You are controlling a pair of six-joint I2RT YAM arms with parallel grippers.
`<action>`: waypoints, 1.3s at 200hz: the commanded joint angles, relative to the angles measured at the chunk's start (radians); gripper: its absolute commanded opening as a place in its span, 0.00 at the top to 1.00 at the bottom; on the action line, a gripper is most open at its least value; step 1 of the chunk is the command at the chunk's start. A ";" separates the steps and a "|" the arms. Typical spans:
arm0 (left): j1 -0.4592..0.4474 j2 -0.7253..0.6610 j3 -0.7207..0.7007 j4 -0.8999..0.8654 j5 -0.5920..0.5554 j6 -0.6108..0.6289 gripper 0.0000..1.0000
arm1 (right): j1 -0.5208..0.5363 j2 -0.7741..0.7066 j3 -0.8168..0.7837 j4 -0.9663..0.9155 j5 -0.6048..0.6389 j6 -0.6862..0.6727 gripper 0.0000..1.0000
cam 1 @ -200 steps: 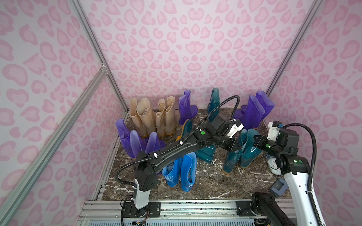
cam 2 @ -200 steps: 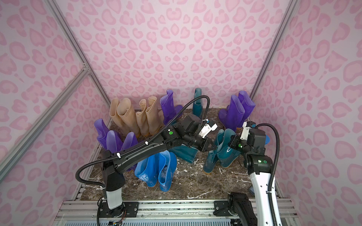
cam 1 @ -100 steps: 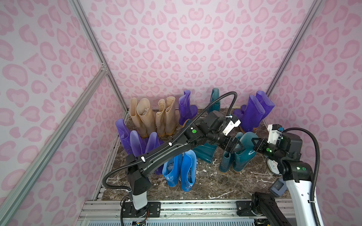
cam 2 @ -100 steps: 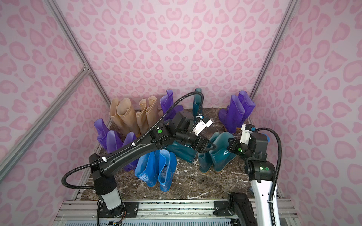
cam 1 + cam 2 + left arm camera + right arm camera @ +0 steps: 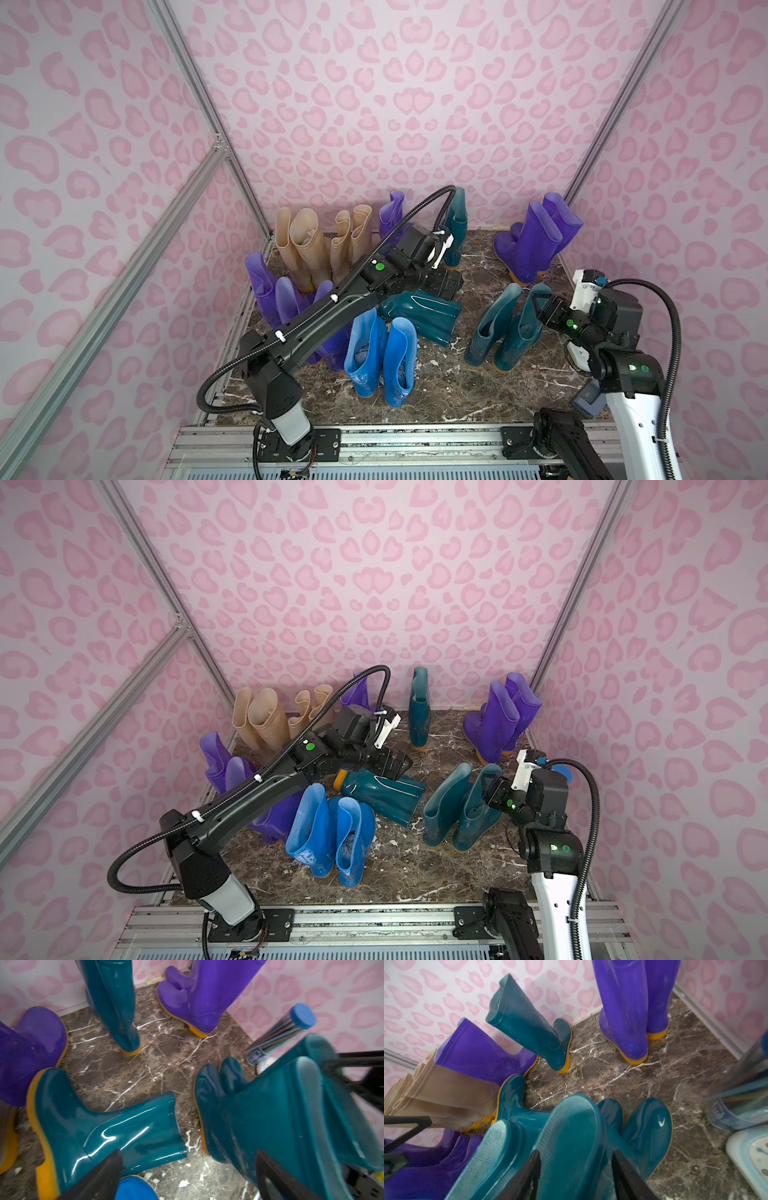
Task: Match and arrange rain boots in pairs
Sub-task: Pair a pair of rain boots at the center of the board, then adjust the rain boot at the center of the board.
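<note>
As both arms let go, teal pair point(image 5: 517, 336) stands upright front right on floor, no longer carried.
Left gripper point(image 5: 451, 284): fingers spread, empty, drawn back above lying teal boot point(image 5: 419, 311).
Right gripper point(image 5: 540, 305): jaws parted, straddling one shaft top of pair.
Likely one pair settled. Lying boot and lone teal boot point(image 5: 456, 232) at back wall remain unmatched.
In the way: blue pair point(image 5: 382, 357) just beside lying boot, blue-capped cylinder point(image 5: 286, 1030) near right arm.
</note>
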 commanded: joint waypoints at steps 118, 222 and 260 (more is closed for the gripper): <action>-0.183 0.341 0.069 -0.335 -0.234 0.175 0.28 | 0.005 0.074 0.166 0.241 0.039 0.006 0.32; -0.214 0.406 -0.122 -0.024 -0.240 0.033 0.18 | 0.039 0.099 0.135 0.265 0.066 -0.020 0.30; -0.194 0.415 -0.192 0.058 -0.310 0.037 0.47 | 0.052 0.096 0.137 0.259 0.074 -0.034 0.30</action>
